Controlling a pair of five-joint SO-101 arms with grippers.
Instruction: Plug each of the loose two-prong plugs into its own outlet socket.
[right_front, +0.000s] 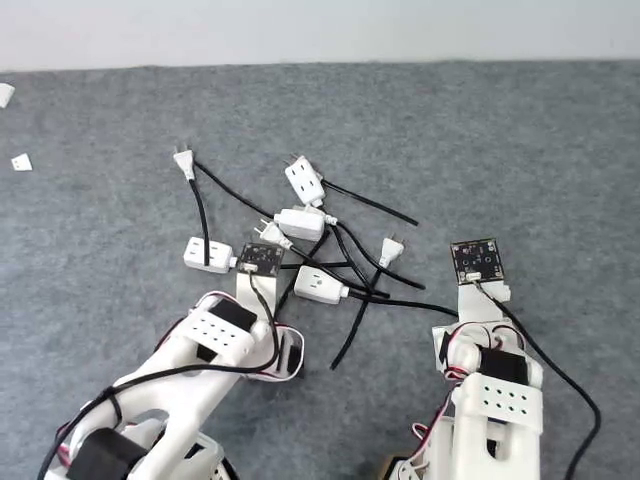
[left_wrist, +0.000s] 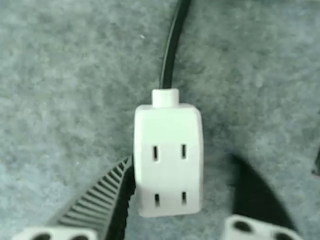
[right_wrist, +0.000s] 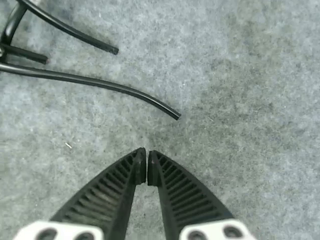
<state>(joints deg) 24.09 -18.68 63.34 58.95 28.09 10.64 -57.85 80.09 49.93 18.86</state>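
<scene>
While the left gripper (left_wrist: 181, 167) stands wide about a white outlet socket (left_wrist: 167, 135), the right gripper (right_wrist: 146, 167) is pinched together, empty, above grey carpet (right_wrist: 250, 75) beside a black cord end (right_wrist: 172, 114); a two-prong plug (right_front: 390, 248) lies loose among tangled cords (right_front: 352, 262).

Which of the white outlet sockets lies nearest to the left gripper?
The socket with two pairs of slots and a black cord, in the left wrist view: a finger of the left gripper touches its side, unlike the others.
</scene>
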